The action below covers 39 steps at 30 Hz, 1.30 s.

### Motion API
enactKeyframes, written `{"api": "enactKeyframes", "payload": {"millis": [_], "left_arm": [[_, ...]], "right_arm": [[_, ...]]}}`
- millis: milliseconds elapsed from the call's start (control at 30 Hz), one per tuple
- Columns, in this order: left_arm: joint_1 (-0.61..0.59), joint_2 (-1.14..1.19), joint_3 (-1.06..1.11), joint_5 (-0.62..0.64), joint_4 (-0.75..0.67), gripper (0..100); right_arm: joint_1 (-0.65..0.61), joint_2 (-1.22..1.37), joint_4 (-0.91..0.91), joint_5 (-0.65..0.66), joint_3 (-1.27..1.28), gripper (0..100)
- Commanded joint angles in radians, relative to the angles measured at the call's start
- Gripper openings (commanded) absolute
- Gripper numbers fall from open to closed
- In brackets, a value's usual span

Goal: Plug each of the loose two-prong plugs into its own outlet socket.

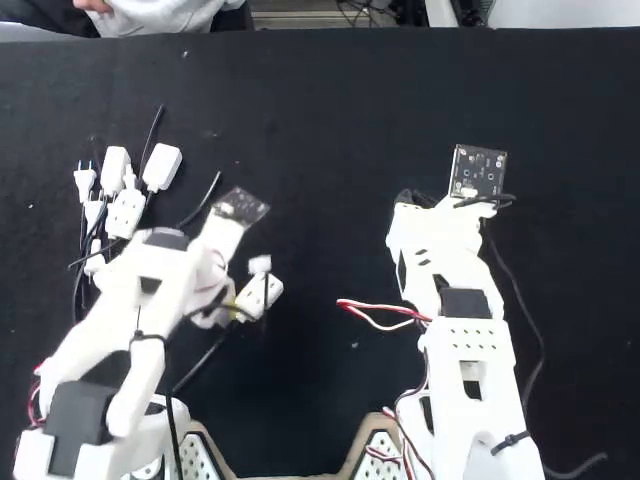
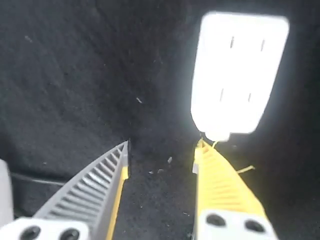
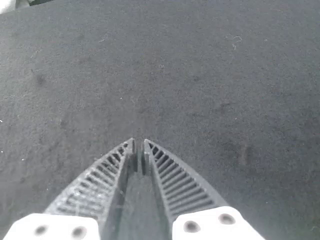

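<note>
A white outlet block (image 2: pixel 240 75) with two pairs of slots lies on the black table. My left gripper (image 2: pixel 162 147) is open just before it, and the yellow fingertip (image 2: pixel 202 150) touches the block's near end. From above, this outlet block (image 1: pixel 265 290) sits beside the left gripper (image 1: pixel 236 306), with a small white piece (image 1: pixel 260 264) just behind it. Several white plugs (image 1: pixel 162 166) and another outlet block (image 1: pixel 125 212) cluster with black cords at the far left. My right gripper (image 3: pixel 139 142) is shut on nothing, over bare black cloth.
The right arm (image 1: pixel 445 270) stands at the right-centre with its red and white wires (image 1: pixel 375 315) trailing to the left. Black cords (image 1: pixel 200 200) run from the plug cluster toward the left arm. Black table cloth (image 1: pixel 330 130) stretches across the middle and back.
</note>
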Motion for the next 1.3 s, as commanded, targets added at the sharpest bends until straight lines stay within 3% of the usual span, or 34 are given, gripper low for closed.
{"api": "enactKeyframes", "payload": {"millis": [0,233,400,600,833,933,1067,1267], "left_arm": [[-0.007,-0.057,-0.004,-0.006,0.034,21],[0.004,-0.046,-0.225,-0.006,0.353,21],[0.033,-0.046,-0.15,-0.011,0.278,21],[0.107,-0.044,0.042,-0.012,0.089,21],[-0.051,-0.055,0.074,-0.009,-0.074,21],[-0.084,-0.055,0.021,-0.011,-0.063,18],[-0.084,-0.055,-0.048,-0.011,-0.061,2],[-0.082,-0.046,-0.104,-0.012,-0.064,11]], "right_arm": [[0.006,-0.028,-0.028,-0.002,-0.012,1.2],[0.006,-0.028,-0.028,-0.002,-0.012,1.2],[0.006,-0.028,-0.028,-0.002,-0.012,1.2],[0.006,-0.028,-0.028,-0.002,-0.012,1.2],[0.006,-0.03,-0.028,-0.002,-0.012,1.2],[0.006,-0.03,-0.028,-0.002,-0.012,1.2],[0.006,-0.03,-0.028,-0.002,-0.012,1.2],[0.006,-0.03,-0.028,-0.002,-0.012,1.2]]}}
